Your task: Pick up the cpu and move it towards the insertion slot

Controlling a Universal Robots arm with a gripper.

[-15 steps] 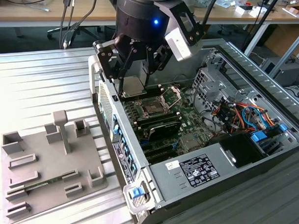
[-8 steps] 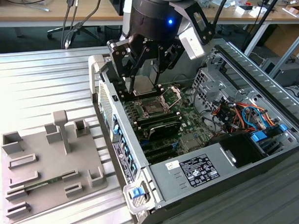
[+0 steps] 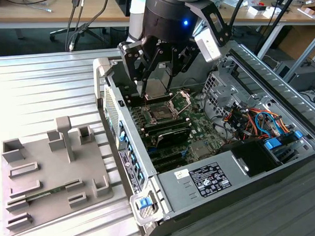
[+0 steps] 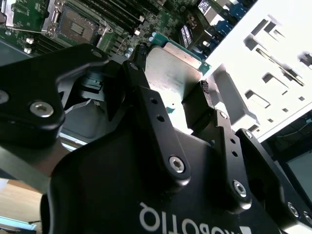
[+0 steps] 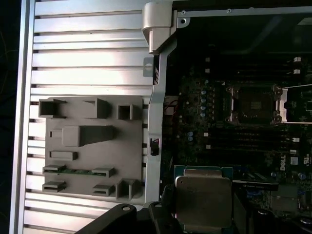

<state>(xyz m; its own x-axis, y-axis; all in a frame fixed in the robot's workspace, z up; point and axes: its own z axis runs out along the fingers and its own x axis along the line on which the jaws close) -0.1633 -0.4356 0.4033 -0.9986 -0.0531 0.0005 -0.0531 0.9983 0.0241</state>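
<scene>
Gripper (image 3: 157, 83) is clamped narrow on the cpu (image 5: 204, 199), fingers (image 4: 144, 87) on two opposite edges, chip flat between them. Insertion slot (image 3: 161, 113) sits below the gripper, slightly offset, with its bracket (image 3: 184, 99) swung open beside it. For this carry: keep the chip level, square to the frame, clear of the bracket.

Cpu partly hidden
In the second wrist view the jaws' black links cover much of your cpu (image 4: 170, 73).
</scene>
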